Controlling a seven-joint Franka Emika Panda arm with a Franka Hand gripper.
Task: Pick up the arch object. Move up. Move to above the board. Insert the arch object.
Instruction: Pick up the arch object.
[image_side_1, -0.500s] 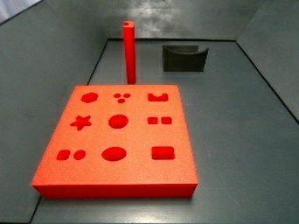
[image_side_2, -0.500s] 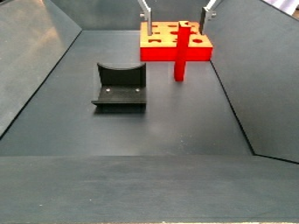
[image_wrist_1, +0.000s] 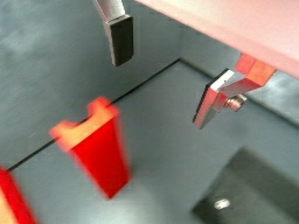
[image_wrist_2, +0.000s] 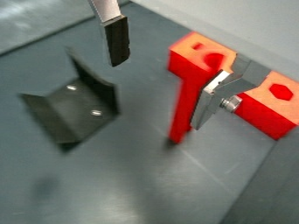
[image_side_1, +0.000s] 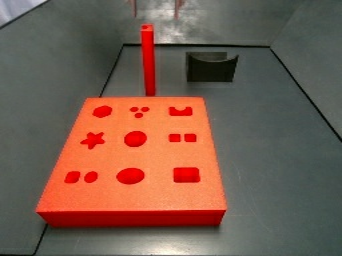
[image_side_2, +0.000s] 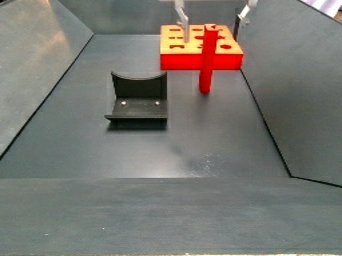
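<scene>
The arch object is a tall slim red post standing upright on the floor behind the board, a flat red-orange slab with shaped recesses. The post also shows in a side view and in both wrist views. My gripper hangs above the post, open and empty, with the post's top near one finger. The gripper also shows in a wrist view, with the post off to one side of the gap. Only the fingertips show at the top of both side views.
The dark fixture stands on the floor beside the post, and it also shows in a side view and a wrist view. Sloped grey walls enclose the floor on both sides.
The gripper's fingertips have shifted slightly sideways and come a little further into the side views. The post, board and fixture have not moved.
</scene>
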